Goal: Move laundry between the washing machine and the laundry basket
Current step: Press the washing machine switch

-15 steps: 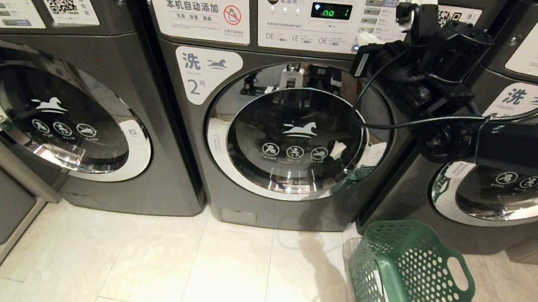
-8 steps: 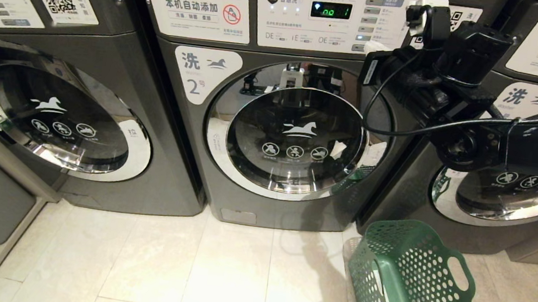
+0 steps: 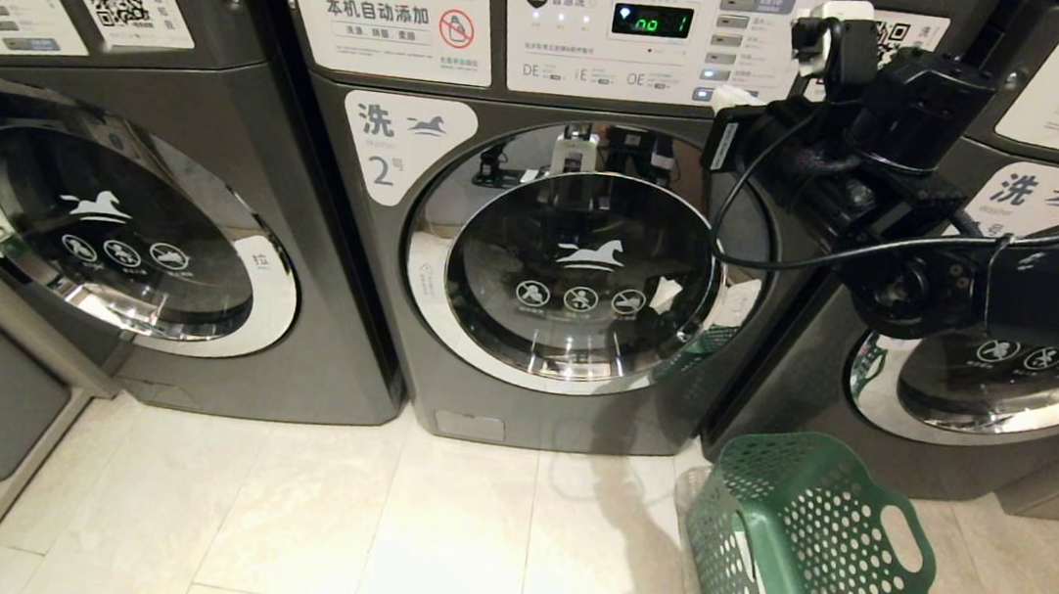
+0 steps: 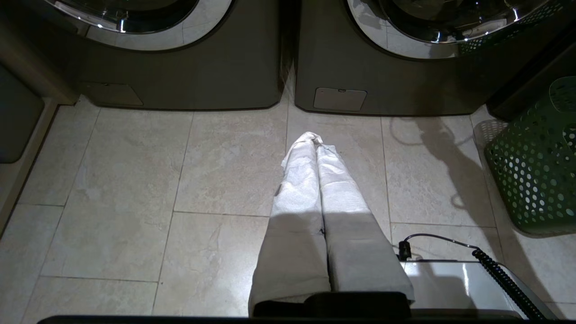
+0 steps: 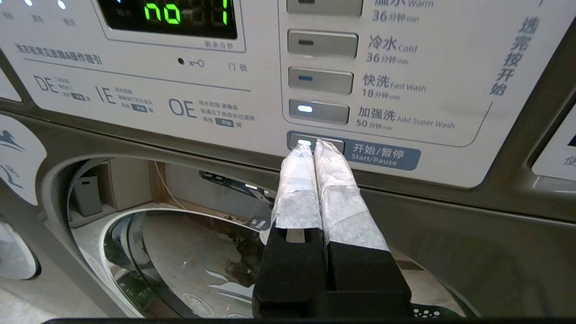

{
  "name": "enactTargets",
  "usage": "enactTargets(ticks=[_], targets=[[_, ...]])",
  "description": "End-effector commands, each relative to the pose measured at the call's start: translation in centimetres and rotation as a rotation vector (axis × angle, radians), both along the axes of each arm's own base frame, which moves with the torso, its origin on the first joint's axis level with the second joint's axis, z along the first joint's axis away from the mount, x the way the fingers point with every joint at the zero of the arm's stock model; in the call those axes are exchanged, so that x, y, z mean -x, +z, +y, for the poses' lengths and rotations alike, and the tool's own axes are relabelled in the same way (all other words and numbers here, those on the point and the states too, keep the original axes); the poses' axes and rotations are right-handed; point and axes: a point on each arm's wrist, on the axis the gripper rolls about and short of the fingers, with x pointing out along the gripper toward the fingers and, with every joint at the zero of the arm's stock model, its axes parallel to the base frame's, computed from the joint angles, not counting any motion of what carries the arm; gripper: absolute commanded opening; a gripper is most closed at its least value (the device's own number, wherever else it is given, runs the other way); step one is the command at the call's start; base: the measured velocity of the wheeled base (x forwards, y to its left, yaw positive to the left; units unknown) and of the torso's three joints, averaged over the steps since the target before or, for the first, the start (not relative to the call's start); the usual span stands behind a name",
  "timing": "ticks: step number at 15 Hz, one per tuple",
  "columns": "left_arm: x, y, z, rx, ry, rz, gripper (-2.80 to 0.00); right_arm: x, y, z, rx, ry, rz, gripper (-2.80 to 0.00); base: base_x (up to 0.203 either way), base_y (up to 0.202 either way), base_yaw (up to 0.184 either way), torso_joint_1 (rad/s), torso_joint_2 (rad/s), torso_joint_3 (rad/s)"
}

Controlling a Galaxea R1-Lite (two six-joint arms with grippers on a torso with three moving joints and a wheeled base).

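One round chrome-rimmed door (image 3: 583,258) (green perforated basket (image 3: 807,557)).

Washing machine (image 3: 536,239) standing centre, far side, between two like machines: one (image 3: 107,194) to its left, one (image 3: 973,383) to its right. Laundry basket (image 3: 807,562) sitting on the floor (image 3: 367,536), near right, before the gap between centre and right machines.

Pale tiled floor (image 3: 426,532), neighbouring washers (image 3: 107,194)
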Motion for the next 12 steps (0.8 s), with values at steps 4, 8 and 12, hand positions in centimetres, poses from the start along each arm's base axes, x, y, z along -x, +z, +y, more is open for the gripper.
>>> enactTargets(ticks=[4,8,12], targets=[[0.0,0.0,0.0,0.000,-0.001,0.001,-2.80,-0.8,-0.5,0.3,0.001,0.000,-0.004,-2.80,0.000,0.000,0.000,0.000,0.00,0.000],[0.0,0.0,0.0,0.000,0.001,0.001,-2.80,-1.5,-0.2,0.5,-0.009,-0.006,-0.030,-2.80,0.000,0.000,0.000,0.000,0.00,0.000],[0.0,0.0,0.0,0.001,0.001,0.001,-2.80,-1.9,-0.8,0.6,-0.005,-0.007,-0.017,-2.80,0.000,0.000,0.000,0.000,0.00,0.000]])
